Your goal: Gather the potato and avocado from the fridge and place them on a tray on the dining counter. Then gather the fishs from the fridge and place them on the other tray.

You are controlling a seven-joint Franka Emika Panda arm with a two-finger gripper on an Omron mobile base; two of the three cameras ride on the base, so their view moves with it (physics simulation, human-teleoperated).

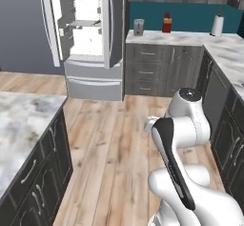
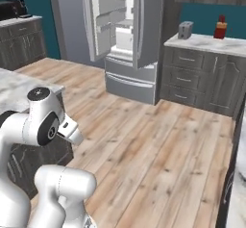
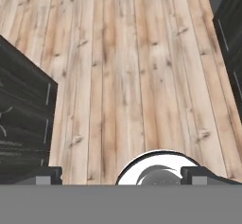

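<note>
Left base view — fridge (image 1: pixel 90 39) stands open at the far end of the wood floor (image 1: pixel 109 139), doors swung wide, white shelves lit inside. A few small dark items sit on the shelves, too small to name, so potato, avocado and fish cannot be told apart from here. Dining counter (image 1: pixel 21 125), marbled top, lies well short of the fridge on the near left. Arm folded low, well apart from the fridge.

Right base view — same fridge (image 2: pixel 125 34), door bins and lower drawers visible. Corner of the dining counter (image 2: pixel 21 90) just beside the arm. Back counter right of the fridge carries a toaster (image 2: pixel 185 30) and a red bottle (image 2: pixel 220 27).

Hand view — gripper (image 3: pixel 123 176) points down at bare floor; finger tips (image 3: pixel 47 175) stand wide apart, nothing between them.

Step in hand, by judgement: approach to the fridge. Done well, the base stops square to the open shelves, clear of both doors, and the arm lifts only then.
</note>
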